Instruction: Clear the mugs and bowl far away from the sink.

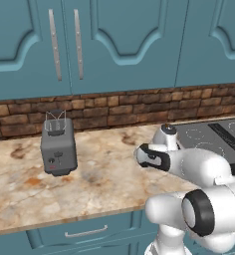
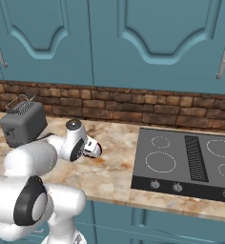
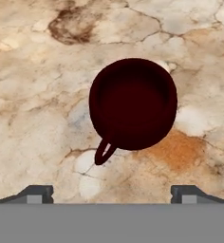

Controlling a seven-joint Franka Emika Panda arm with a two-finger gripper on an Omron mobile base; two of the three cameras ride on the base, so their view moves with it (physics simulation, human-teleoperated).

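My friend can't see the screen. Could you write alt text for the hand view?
A dark maroon mug stands upright on a marbled counter, seen from above, handle toward the viewer. The gripper is open, its fingertips clear of the mug.

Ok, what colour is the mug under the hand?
Dark maroon, inside and out, handle included. The mug shows best in the hand view, standing on the counter.

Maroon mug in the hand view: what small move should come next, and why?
Probably lower the hand onto the mug and grasp it. The maroon mug stands upright on the counter, and the gripper is open with its tips wide apart, touching nothing, so the mug has yet to be picked up.
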